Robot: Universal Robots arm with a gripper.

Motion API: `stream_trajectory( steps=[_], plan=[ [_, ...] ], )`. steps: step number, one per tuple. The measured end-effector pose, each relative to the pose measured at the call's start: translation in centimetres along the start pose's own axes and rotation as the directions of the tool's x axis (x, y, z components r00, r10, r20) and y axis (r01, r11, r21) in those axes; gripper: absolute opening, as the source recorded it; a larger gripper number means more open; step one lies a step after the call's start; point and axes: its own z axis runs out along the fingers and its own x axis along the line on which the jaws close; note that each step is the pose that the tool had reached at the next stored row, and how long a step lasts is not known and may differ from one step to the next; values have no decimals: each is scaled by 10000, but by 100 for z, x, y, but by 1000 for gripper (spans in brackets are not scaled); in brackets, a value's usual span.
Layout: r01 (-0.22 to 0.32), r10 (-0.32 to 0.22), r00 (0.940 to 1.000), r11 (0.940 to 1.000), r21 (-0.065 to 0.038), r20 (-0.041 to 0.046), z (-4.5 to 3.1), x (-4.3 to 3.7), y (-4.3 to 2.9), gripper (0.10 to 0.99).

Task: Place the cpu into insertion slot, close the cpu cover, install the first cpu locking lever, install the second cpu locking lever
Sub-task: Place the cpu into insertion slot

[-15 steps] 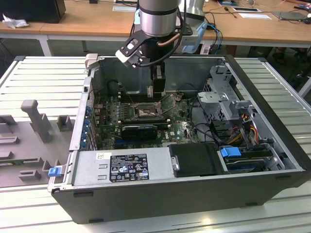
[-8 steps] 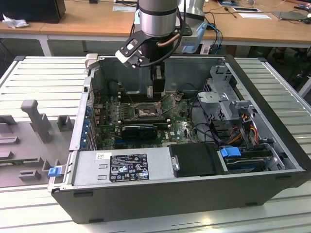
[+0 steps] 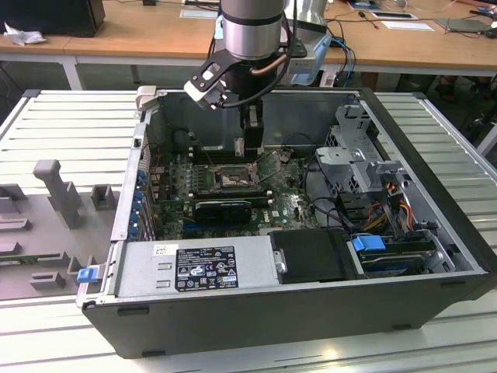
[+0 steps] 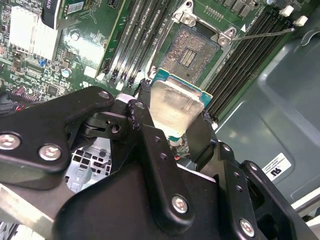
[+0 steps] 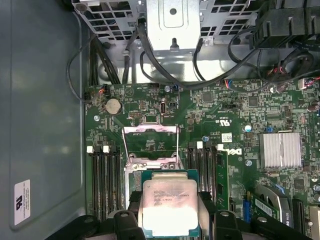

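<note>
Between the two black fingers (image 4: 148, 131) of the gripper (image 4: 175, 117) sits the cpu (image 4: 172, 100), gripped by opposite edges with its pale metal top facing up in both wrist views. It hangs just beside the insertion slot (image 4: 192, 50), not touching it. One cpu cover (image 5: 150, 130) stands swung open past the slot. One green motherboard (image 5: 225, 110) lies inside one open computer case (image 3: 272, 315). The case rests on a grey slatted table (image 3: 54, 124), and wooden desks (image 3: 140, 35) stand behind.
</note>
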Motion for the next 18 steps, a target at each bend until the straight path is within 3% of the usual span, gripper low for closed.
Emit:
stream_trajectory(
  steps=[18],
  plan=[
    [-2, 2, 10000, 10000, 2, -31, 71, -3, -45, 529]
  ],
)
